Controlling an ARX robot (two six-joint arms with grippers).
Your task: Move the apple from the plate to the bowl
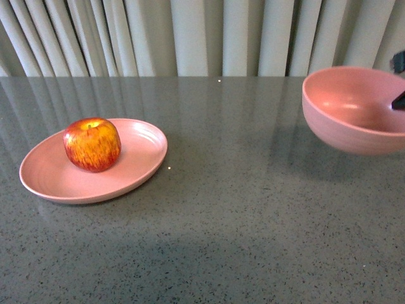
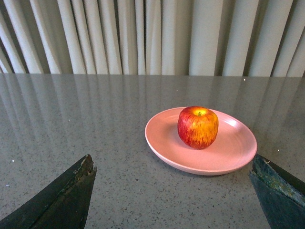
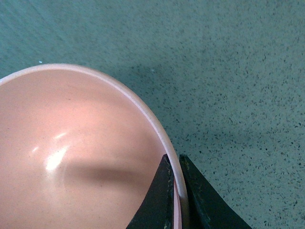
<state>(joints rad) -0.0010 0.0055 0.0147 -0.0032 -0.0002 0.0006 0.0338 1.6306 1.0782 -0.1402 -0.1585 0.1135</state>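
The red and yellow apple (image 1: 92,144) sits on the shallow pink plate (image 1: 140,164) at the left of the table. The deep pink bowl (image 1: 354,123) is at the right, lifted and tilted. My right gripper (image 3: 174,164) is shut on the bowl's rim (image 3: 157,126), one finger inside and one outside; only a dark tip (image 1: 398,100) shows in the front view. My left gripper (image 2: 174,167) is open and empty, well back from the plate (image 2: 233,157), with the apple (image 2: 198,127) ahead of it between the fingers (image 2: 71,193).
The grey speckled table (image 1: 240,209) runs back to pale curtains (image 1: 202,35). The bowl is empty inside.
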